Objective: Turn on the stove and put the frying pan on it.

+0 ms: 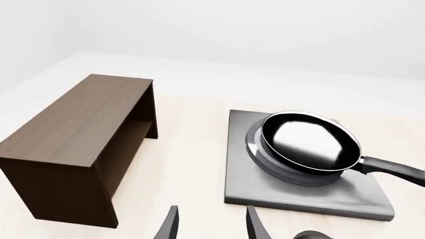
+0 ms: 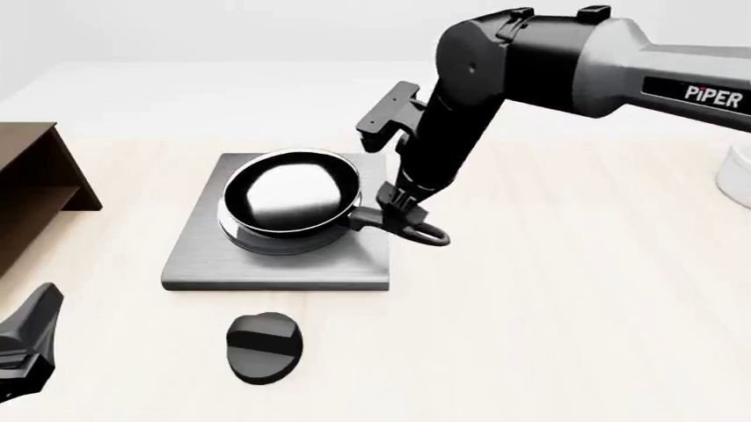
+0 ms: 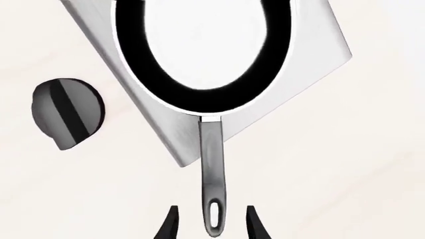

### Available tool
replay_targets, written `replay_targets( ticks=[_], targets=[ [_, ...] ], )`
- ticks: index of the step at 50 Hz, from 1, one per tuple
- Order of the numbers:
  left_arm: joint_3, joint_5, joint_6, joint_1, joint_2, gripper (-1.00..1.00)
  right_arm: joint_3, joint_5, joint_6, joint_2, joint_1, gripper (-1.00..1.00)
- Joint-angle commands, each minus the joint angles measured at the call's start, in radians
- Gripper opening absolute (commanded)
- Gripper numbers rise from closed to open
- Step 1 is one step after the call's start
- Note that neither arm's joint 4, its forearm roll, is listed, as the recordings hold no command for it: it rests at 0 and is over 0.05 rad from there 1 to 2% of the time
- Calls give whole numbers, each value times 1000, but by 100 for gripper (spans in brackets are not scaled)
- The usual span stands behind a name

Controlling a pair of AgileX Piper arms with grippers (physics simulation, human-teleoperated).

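The glossy black frying pan (image 2: 291,195) sits on the burner rings of the grey stove plate (image 2: 200,264), its long handle (image 2: 420,230) pointing right past the plate's edge. My right gripper (image 2: 402,214) hangs over that handle. In the right wrist view its fingers (image 3: 254,224) stand open on either side of the handle's holed end (image 3: 214,219), with gaps showing. The black oval stove knob (image 2: 264,347) lies on the table in front of the plate. My left gripper (image 1: 211,226) is open and holds nothing, low at the near left, short of the plate (image 1: 299,196).
A brown wooden shelf (image 2: 35,189) stands on the left side of the table, beside the stove. A white cup (image 2: 737,176) shows at the right edge. The right arm reaches in from the upper right over the table.
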Motion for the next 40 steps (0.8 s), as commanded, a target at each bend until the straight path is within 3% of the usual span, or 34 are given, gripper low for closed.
replay_targets(
  ticks=[1,14,21,26,31,34,37,40],
  targets=[
    [0,0,4,1,0,100,89,-8,-2,-136,-1,100],
    [0,1,8,1,0,100,318,-113,-7,-349,-29,100],
    [-1,1,11,2,0,100,531,-285,-5,-518,-61,100],
    [-1,1,15,0,0,100,617,-368,43,-600,-67,100],
    [-1,1,16,1,0,100,720,-460,77,-750,-124,100],
    [-1,5,22,-2,0,100,760,-494,158,-840,-134,100],
    [0,7,20,-4,0,100,828,-539,162,-857,-161,100],
    [2,14,11,-3,0,100,878,-578,225,-934,-183,100]
  ],
)
